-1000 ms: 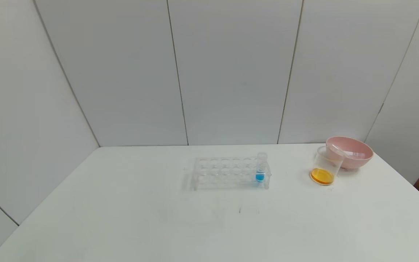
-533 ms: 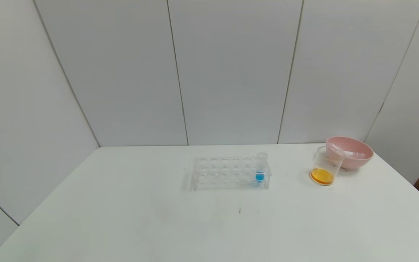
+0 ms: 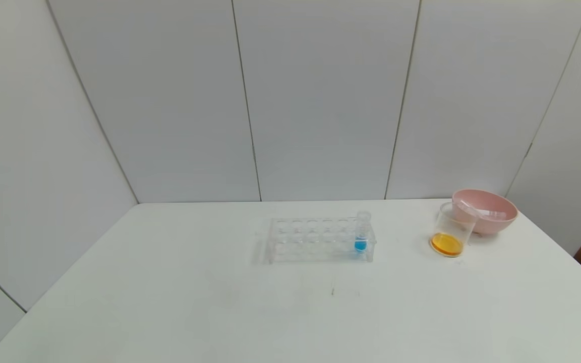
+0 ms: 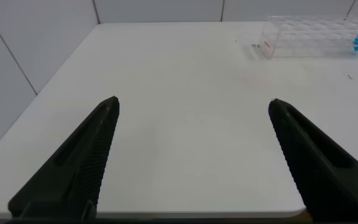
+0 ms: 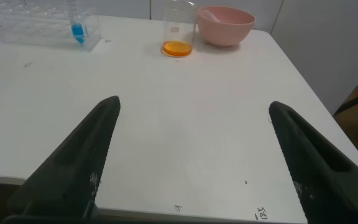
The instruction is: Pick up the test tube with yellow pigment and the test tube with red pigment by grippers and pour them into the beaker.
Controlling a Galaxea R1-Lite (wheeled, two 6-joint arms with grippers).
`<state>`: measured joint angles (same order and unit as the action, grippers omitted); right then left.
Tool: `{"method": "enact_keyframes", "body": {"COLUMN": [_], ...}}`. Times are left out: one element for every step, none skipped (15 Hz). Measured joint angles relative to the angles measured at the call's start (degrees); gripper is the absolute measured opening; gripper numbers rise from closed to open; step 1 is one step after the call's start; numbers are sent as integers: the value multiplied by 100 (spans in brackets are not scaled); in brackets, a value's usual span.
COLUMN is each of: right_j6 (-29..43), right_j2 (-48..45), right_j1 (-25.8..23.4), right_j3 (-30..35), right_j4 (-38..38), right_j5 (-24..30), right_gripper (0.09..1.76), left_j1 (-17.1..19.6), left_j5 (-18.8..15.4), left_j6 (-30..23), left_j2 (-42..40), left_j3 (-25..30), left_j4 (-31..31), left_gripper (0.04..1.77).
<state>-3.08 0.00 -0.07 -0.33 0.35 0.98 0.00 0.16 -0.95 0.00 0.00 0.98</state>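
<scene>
The beaker (image 3: pixel 452 229) stands at the table's right, next to the pink bowl, with orange liquid (image 3: pixel 447 244) in its bottom. It also shows in the right wrist view (image 5: pixel 179 31). No tube with yellow or red pigment shows in any view. A clear, tube-like thing (image 3: pixel 492 215) lies in the pink bowl; I cannot tell what it is. My left gripper (image 4: pixel 194 102) is open and empty over the table's near left edge. My right gripper (image 5: pixel 194 104) is open and empty over the near right edge. Neither gripper shows in the head view.
A clear tube rack (image 3: pixel 315 239) stands mid-table with one blue-liquid tube (image 3: pixel 361 234) at its right end. The rack also shows in the left wrist view (image 4: pixel 309 37). The pink bowl (image 3: pixel 502 222) sits at the far right corner. The white table (image 3: pixel 169 302) ends close on the right.
</scene>
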Motion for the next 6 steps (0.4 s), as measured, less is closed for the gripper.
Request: {"method": "enact_keyframes", "body": {"right_j6": [9,29,84,139,152,154], "right_j2": [2,2,2,2,2,2], "right_j1": [0,0,0,0,-2,-2], "right_j3": [12,23,28,28,28,28], "right_j4": [-2,2,20,13,11,9], "right_j5": [0,-2,-5,-13,-13,-11], "right_gripper": [171,171,171,171,171,171], "left_j1": [0,0,0,0,0,0], "left_j5": [0,-2,0,0,0,0], "left_j6": [0,0,0,0,0,2], "left_j2": [0,0,0,0,0,0], "left_j3": [0,0,0,0,0,0], "left_j4": [0,0,0,0,0,0], "left_gripper": [172,172,172,172,172,172]}}
